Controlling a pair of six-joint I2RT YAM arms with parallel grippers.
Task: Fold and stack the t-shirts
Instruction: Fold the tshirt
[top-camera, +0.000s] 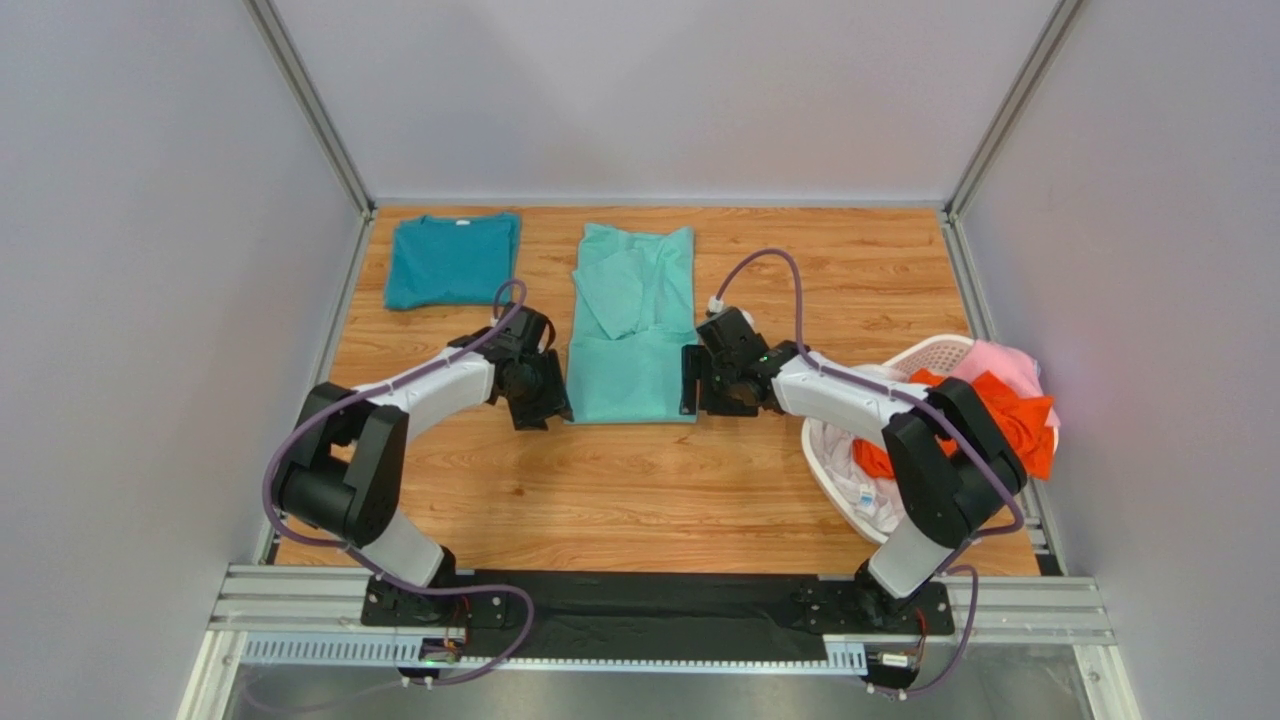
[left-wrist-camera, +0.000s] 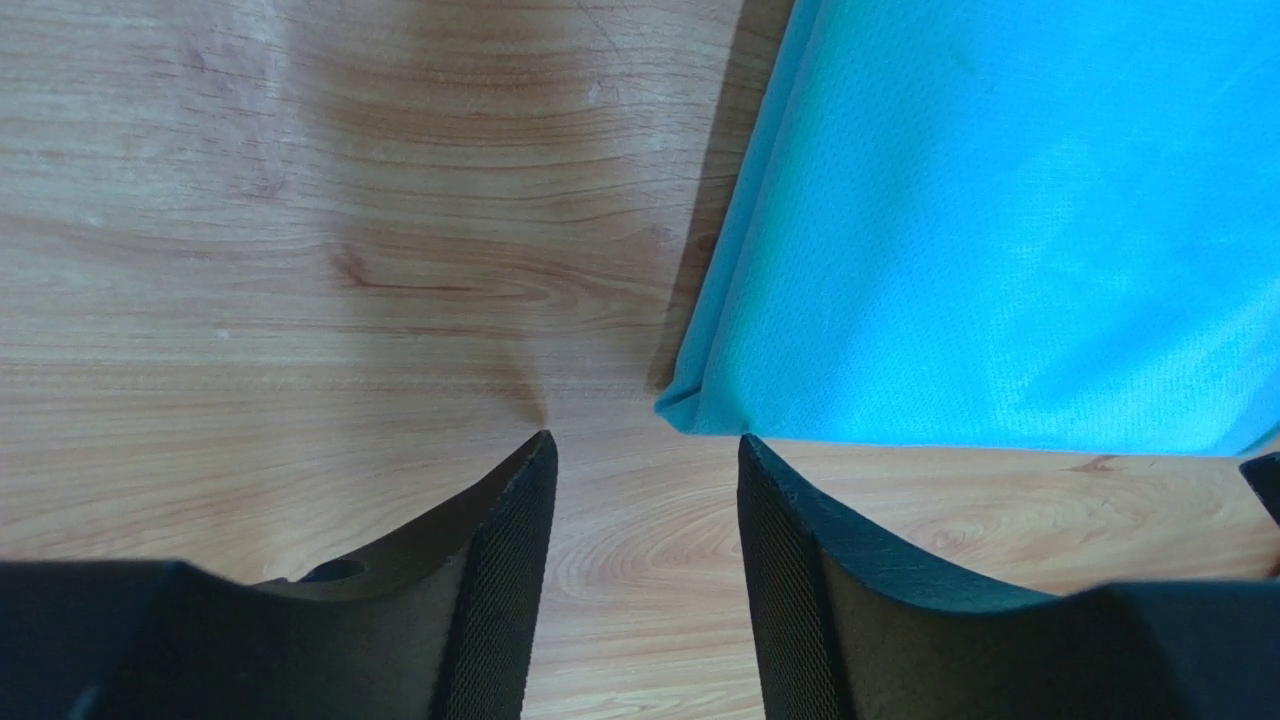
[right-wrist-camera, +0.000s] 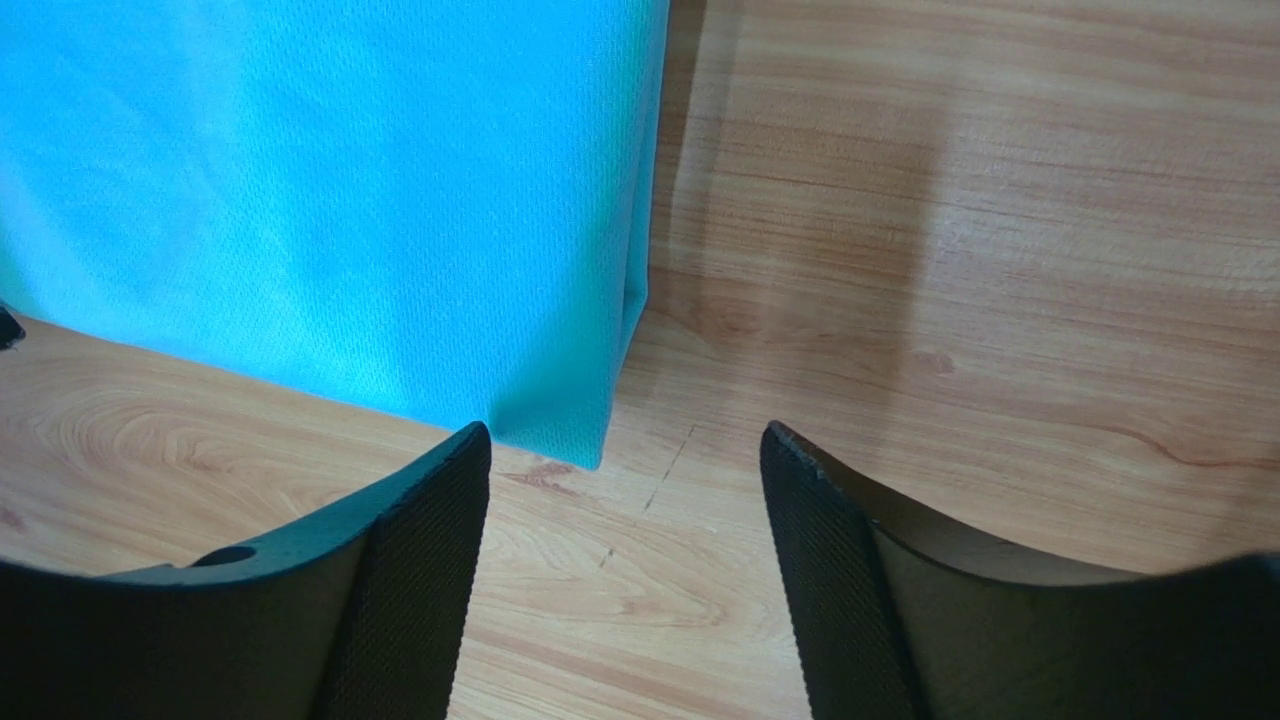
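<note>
Spread and empty on both sides: left fingers (left-wrist-camera: 504, 585) and right fingers (right-wrist-camera: 428, 585) low over the bench (left-wrist-camera: 301, 225), clamped on nothing. Mint shirt (top-camera: 631, 338) flat between the two pairs, each near corner just ahead of the gap and close to the finger nearest the cloth. Nudge forward (probably only a little) to straddle each corner, pinch every layer of hem, lift both together, then carry evenly toward the collar for a square fold.

- I see a wood-grain table (top-camera: 646, 495), evenly lit.
- Plain grey walls (top-camera: 661, 90) close it on three sides.
- Metal posts (top-camera: 308, 102) stand at the back corners.
</note>
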